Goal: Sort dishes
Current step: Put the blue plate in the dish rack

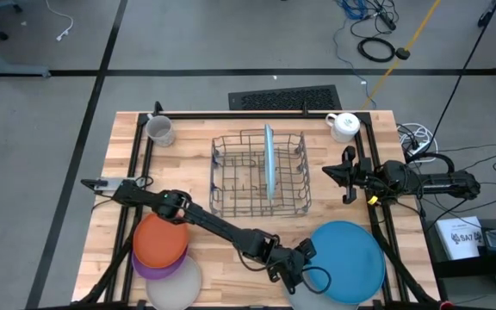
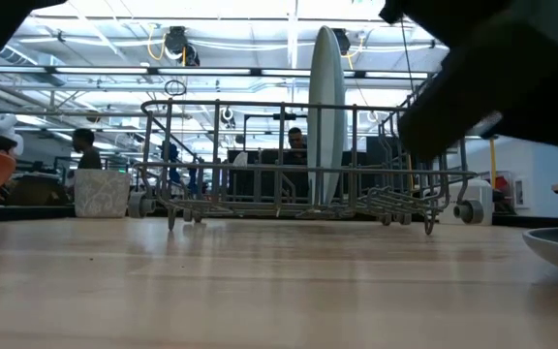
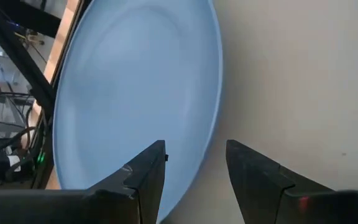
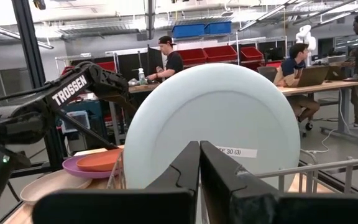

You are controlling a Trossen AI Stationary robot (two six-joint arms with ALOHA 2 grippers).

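Closest up, the left gripper sits half open with its fingers either side of the rim of the big blue plate at the table's front right; can't tell if it's actually pinching it. One pale blue plate stands on edge in the wire rack, mid-table. Front left there's a stack of three: orange plate on a purple plate on a whitish plate. Two mugs at the back: grey mug, white mug. The right gripper waits right of the rack, fingers closed, holding nothing.
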